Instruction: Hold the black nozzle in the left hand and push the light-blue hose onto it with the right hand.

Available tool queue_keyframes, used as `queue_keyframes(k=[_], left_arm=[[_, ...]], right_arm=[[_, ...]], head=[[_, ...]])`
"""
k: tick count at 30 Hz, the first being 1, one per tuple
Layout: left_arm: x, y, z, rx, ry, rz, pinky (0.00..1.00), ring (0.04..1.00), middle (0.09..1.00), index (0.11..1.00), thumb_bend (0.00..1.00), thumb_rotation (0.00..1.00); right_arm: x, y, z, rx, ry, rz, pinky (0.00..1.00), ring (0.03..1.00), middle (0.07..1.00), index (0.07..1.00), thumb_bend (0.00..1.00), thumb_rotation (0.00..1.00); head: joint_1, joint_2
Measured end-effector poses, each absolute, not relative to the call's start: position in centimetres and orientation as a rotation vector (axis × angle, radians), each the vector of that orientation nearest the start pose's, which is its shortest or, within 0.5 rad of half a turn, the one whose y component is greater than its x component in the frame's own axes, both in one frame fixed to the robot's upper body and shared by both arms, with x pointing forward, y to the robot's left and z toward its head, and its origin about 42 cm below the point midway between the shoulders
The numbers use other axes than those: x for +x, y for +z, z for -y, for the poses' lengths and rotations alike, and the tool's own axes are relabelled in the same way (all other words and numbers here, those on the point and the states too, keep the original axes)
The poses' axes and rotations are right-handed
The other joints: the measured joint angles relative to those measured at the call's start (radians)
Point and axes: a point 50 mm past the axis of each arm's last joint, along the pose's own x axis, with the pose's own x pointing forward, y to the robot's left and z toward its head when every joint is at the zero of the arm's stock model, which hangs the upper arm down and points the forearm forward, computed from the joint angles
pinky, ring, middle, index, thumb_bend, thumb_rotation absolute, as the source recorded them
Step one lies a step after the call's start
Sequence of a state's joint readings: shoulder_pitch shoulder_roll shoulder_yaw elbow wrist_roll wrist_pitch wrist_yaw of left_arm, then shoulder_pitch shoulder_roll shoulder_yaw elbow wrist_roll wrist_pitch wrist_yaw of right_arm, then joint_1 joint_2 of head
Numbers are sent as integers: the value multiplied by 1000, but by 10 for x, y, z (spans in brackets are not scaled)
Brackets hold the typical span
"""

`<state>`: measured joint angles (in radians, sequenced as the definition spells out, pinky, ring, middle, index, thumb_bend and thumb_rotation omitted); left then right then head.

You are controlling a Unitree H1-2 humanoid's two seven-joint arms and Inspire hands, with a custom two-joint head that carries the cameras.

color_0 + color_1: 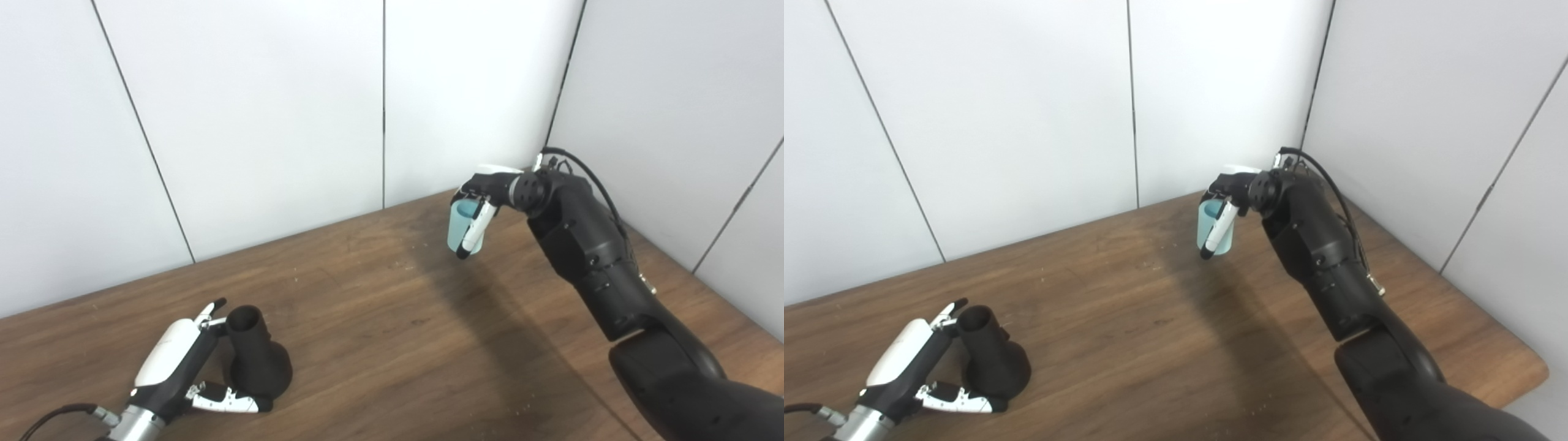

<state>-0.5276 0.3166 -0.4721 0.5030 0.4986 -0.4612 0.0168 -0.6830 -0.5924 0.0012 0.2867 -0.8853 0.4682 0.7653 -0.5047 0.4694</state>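
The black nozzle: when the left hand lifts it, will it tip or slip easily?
The black nozzle stands on a wide flared base, so it probably resists tipping. Its surface looks matte, so likely not slippery. The left hand seems to have closed on it, so the grip may be firm.

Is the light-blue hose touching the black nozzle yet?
Apart. The left eye view shows the light-blue hose between the right hand's still-open fingers, with bare table before the black nozzle.

No text, label, brand, number or sign can be read anywhere in either view.
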Motion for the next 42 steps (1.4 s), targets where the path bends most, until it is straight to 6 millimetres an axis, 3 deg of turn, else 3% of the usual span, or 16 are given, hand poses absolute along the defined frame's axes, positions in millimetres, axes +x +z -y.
queue_keyframes(k=[1, 3, 5, 10, 30, 31, 33, 42], left_arm=[[422, 136, -181, 905, -609, 480, 1000, 438, 480, 475, 524, 0], [432, 134, -174, 903, -596, 469, 1000, 526, 485, 474, 525, 0], [429, 138, -176, 928, -604, 485, 1000, 559, 488, 475, 526, 0], [414, 139, -185, 933, -586, 486, 1000, 593, 491, 477, 526, 0], [411, 140, -187, 934, -605, 474, 1000, 591, 484, 481, 527, 0], [411, 140, -187, 934, -605, 474, 1000, 591, 484, 482, 527, 0], [411, 141, -187, 935, -607, 475, 1000, 590, 483, 482, 527, 0], [411, 143, -188, 942, -609, 469, 1000, 587, 472, 488, 527, 0]], right_arm=[[458, 294, 398, -1183, 42, -511, 716, 787, 829, 807, 957, 129], [460, 288, 395, -1186, 42, -509, 702, 782, 828, 806, 940, 123], [463, 287, 389, -1182, 45, -487, 695, 780, 826, 805, 928, 117], [464, 284, 395, -1180, 2, -475, 683, 766, 803, 798, 897, 103], [470, 279, 388, -1173, -102, -339, 513, 579, 615, 633, 789, 6], [469, 279, 388, -1174, -105, -336, 495, 561, 589, 564, 657, 64], [469, 280, 390, -1180, -116, -330, 470, 537, 516, 499, 556, 13], [466, 281, 395, -1198, -144, -312, 427, 484, 498, 472, 530, 0]], head=[[0, 0], [3, 0], [3, 0], [8, 8], [12, 23], [12, 23], [12, 23], [15, 35]])
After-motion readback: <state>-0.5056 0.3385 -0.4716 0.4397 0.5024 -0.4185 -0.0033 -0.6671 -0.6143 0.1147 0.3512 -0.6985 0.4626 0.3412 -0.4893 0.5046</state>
